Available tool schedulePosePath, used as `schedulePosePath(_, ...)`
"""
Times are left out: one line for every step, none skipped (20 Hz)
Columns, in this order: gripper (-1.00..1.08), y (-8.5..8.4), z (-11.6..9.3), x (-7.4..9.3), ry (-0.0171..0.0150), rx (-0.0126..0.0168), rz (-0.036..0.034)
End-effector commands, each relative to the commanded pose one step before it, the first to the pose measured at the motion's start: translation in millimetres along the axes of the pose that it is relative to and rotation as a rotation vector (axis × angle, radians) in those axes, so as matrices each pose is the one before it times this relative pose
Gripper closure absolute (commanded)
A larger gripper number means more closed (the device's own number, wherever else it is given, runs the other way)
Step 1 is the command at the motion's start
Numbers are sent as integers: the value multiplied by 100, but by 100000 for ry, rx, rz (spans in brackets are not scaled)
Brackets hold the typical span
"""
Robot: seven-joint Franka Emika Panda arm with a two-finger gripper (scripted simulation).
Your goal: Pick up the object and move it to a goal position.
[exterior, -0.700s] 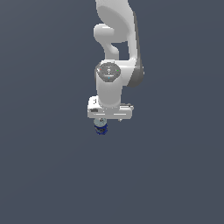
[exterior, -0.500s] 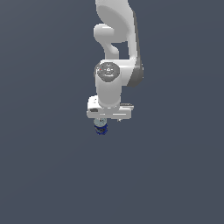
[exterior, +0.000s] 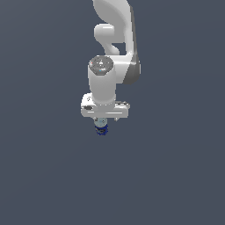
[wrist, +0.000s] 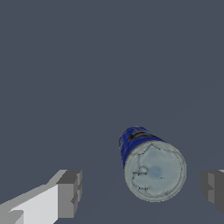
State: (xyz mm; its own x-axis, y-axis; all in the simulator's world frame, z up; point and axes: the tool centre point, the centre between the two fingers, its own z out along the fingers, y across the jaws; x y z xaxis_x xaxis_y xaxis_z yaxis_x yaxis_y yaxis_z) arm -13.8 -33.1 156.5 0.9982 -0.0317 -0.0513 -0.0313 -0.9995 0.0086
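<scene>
The object is a small blue can point(wrist: 151, 164) with a silver-grey top, standing upright on the grey floor. In the wrist view it sits between my two fingers, nearer to one fingertip point(wrist: 213, 190) than to the other fingertip point(wrist: 70, 194), with a gap on each side. My gripper point(wrist: 141, 192) is open around it, touching nothing. In the exterior view the white hand covers part of the can point(exterior: 101, 128); some of its silver-grey top and its blue lower part show beneath my gripper point(exterior: 102, 124).
The white arm point(exterior: 115, 39) rises from the hand toward the top of the exterior view. A plain dark grey floor point(exterior: 176, 167) lies all around.
The arm's upper joints have shifted slightly; the hand has moved a little to the left over the can.
</scene>
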Motion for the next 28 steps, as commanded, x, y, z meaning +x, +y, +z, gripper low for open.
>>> schedulePosePath(-92, -57, 79, -33, -102, 15, -355)
schedulePosePath(-92, 5, 42, -19, 13, 5, -355)
schedulePosePath(-92, 24, 40, -21, 38, 8, -456)
schedulePosePath(-92, 42, 40, -23, 60, 9, -560)
schedulePosePath(-92, 55, 42, -26, 81, 11, -670)
schedulePosePath(-92, 66, 46, -31, 97, 12, -781)
schedulePosePath(-92, 72, 55, -37, 108, 12, -894)
schedulePosePath(-92, 73, 69, -45, 114, 13, -1022)
schedulePosePath(-92, 76, 84, -54, 119, 13, -1151)
schedulePosePath(-92, 79, 96, -61, 129, 14, -1280)
schedulePosePath(-92, 87, 102, -68, 144, 13, -1398)
schedulePosePath(-92, 97, 107, -75, 161, 11, -1512)
schedulePosePath(-92, 103, 113, -83, 176, 9, -1633)
schedulePosePath(-92, 107, 122, -93, 189, 6, -1757)
schedulePosePath(-92, 111, 131, -103, 201, 3, -1882)
schedulePosePath(-92, 114, 138, -112, 216, -1, -2006)
schedulePosePath(-92, 119, 145, -123, 230, -6, -2128)
schedulePosePath(-92, 120, 152, -134, 243, -12, -2253)
schedulePosePath(-92, 121, 158, -145, 256, -19, -2368)
schedulePosePath(-92, 116, 157, -150, 258, -26, -2383)
schedulePosePath(-92, 106, 149, -148, 247, -30, -2279)
schedulePosePath(-92, 95, 139, -143, 233, -34, -2158)
schedulePosePath(-92, 85, 130, -137, 220, -37, -2035)
schedulePosePath(-92, 76, 121, -132, 206, -39, -1912)
schedulePosePath(-92, 67, 112, -125, 193, -40, -1790)
schedulePosePath(-92, 59, 103, -118, 179, -41, -1667)
schedulePosePath(-92, 52, 95, -111, 166, -41, -1544)
schedulePosePath(-92, 46, 87, -103, 152, -40, -1420)
